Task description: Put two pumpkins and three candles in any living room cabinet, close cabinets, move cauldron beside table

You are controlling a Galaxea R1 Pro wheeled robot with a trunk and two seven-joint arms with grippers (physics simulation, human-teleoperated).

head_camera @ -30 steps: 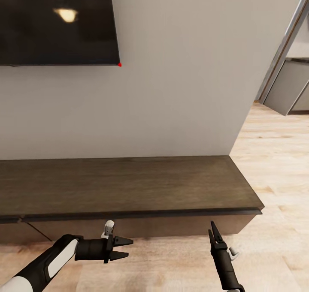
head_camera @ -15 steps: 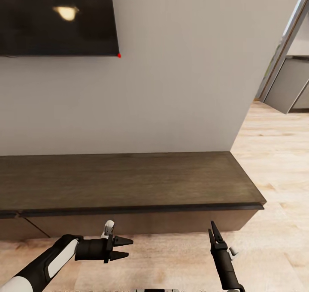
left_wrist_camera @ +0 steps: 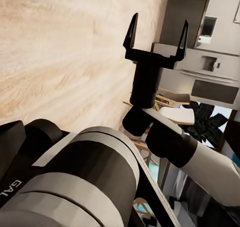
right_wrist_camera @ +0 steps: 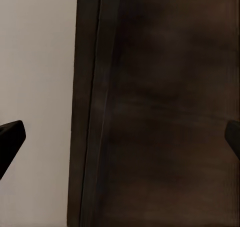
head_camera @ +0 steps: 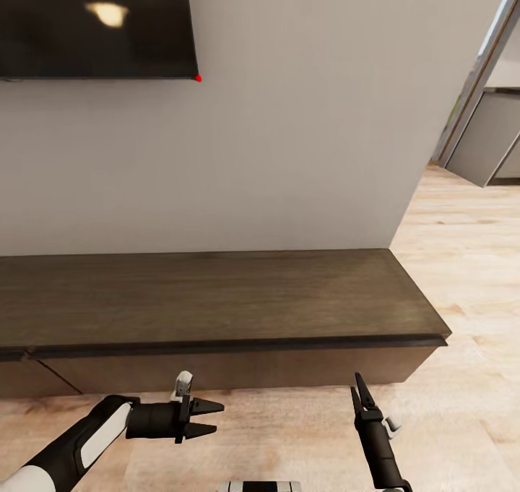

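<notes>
Wall [head_camera: 289, 131], pale grey and bare, spans most of the head view and ends in a vertical corner edge on the right, past which light wood flooring [head_camera: 462, 275] runs back toward a grey kitchen unit [head_camera: 484, 145]. A dark television [head_camera: 94, 22] hangs at the upper left, a small red light at its lower right corner.

Against the wall's foot stands the cabinet [head_camera: 217, 297], the long low dark brown TV unit; its flat top is bare, its front lip runs straight across the view, and its right end stops at the wall corner, with open floor beyond it. The drawer fronts under the lip look flush, with a seam near the left edge.

A strip of floor lies between the cabinet front and both arms. The left tool [head_camera: 209, 418] points sideways toward the right, its two dark fingers apart, holding nothing. The right tool [head_camera: 359, 392] points up toward the cabinet front; in the left wrist view [left_wrist_camera: 157, 33] its fingers stand spread and empty. The right wrist view looks close on the cabinet's dark lip [right_wrist_camera: 90, 107] and front panel.
</notes>
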